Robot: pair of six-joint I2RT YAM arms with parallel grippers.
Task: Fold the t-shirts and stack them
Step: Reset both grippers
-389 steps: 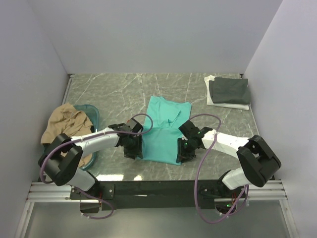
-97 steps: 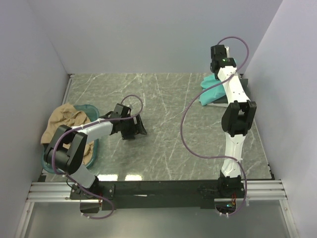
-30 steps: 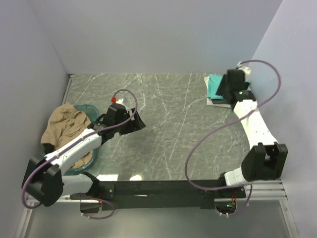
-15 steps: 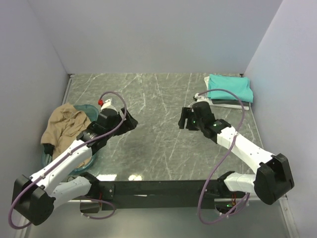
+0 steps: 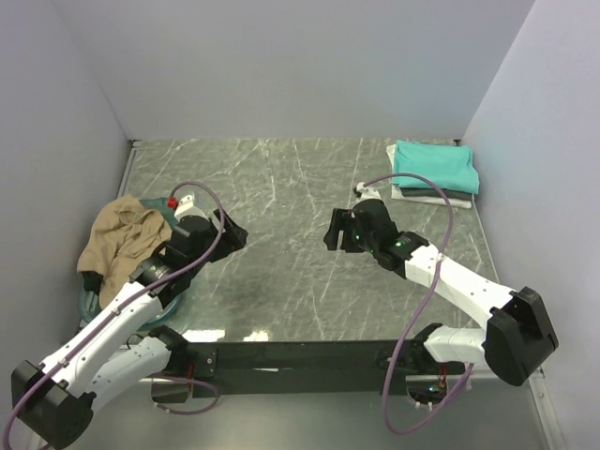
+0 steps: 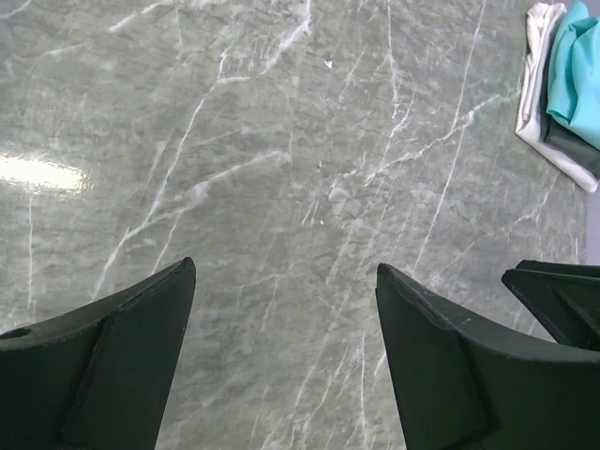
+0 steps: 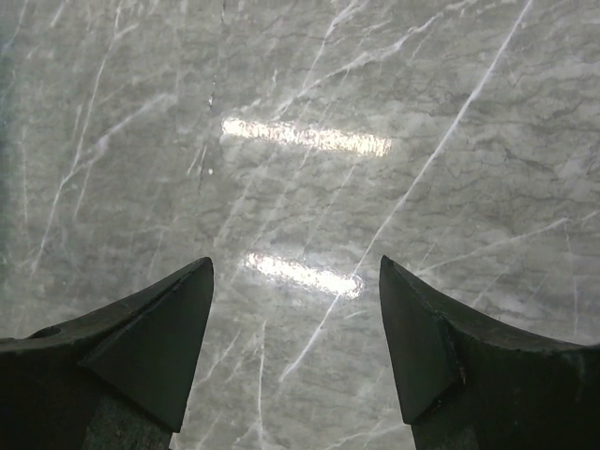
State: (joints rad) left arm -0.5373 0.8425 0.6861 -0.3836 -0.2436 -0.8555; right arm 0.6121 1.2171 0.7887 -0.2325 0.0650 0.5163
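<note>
A folded teal-green t-shirt (image 5: 433,165) lies on top of a dark grey shirt (image 5: 441,192) and a white shirt (image 5: 401,191) in a stack at the back right corner. The stack also shows in the left wrist view, with the teal shirt (image 6: 576,67) over the white one (image 6: 536,84). A crumpled tan t-shirt (image 5: 122,243) hangs over the basket at the left. My left gripper (image 5: 234,233) is open and empty over bare table, just right of the tan shirt. My right gripper (image 5: 335,230) is open and empty over the table's middle.
A teal plastic basket (image 5: 174,209) sits at the left edge under the tan shirt. The table is grey marble (image 5: 291,187), walled at the back and both sides. The right gripper's dark body (image 6: 562,286) shows at the right edge of the left wrist view.
The right arm, after leaving the teal shirt on the stack, has moved further left toward the table's middle. The left arm has pulled back toward the basket.
</note>
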